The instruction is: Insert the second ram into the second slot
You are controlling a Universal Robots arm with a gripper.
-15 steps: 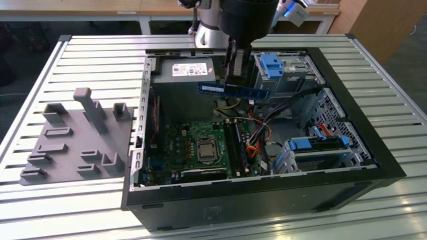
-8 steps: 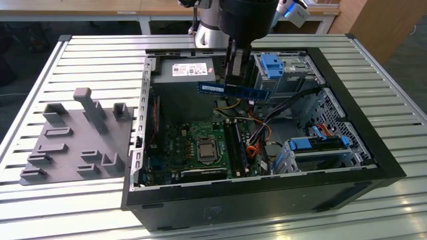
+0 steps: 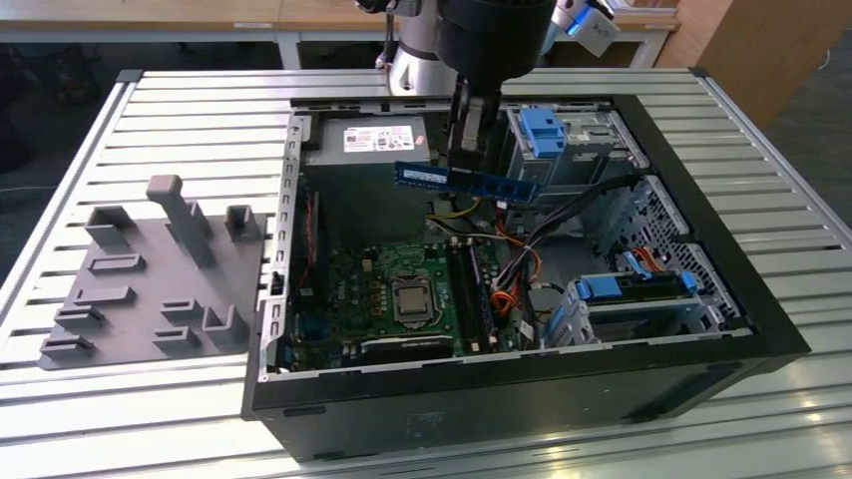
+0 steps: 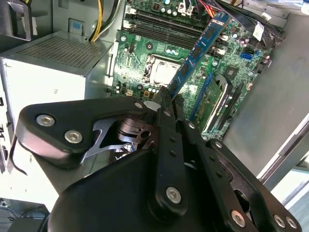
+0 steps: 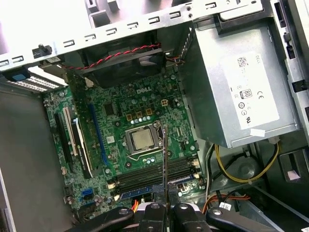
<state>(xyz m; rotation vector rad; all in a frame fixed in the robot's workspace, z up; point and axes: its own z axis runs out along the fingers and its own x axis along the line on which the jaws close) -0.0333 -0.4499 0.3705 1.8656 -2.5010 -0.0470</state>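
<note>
Open PC case (image 3: 506, 411) w/ green mobo (image 3: 339, 289), PSU (image 3: 359, 155); grey fixture plate (image 3: 154, 274) beside it on slatted table (image 3: 187, 110)

A slatted metal table (image 3: 174, 110) stands before a pale wooden desk (image 3: 160, 15) and a brown wooden panel (image 3: 759, 45).

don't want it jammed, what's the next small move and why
Likely turn the wrist before lowering: the hand holds the second ram high above the motherboard, and it lies crosswise to the memory slots.
</note>
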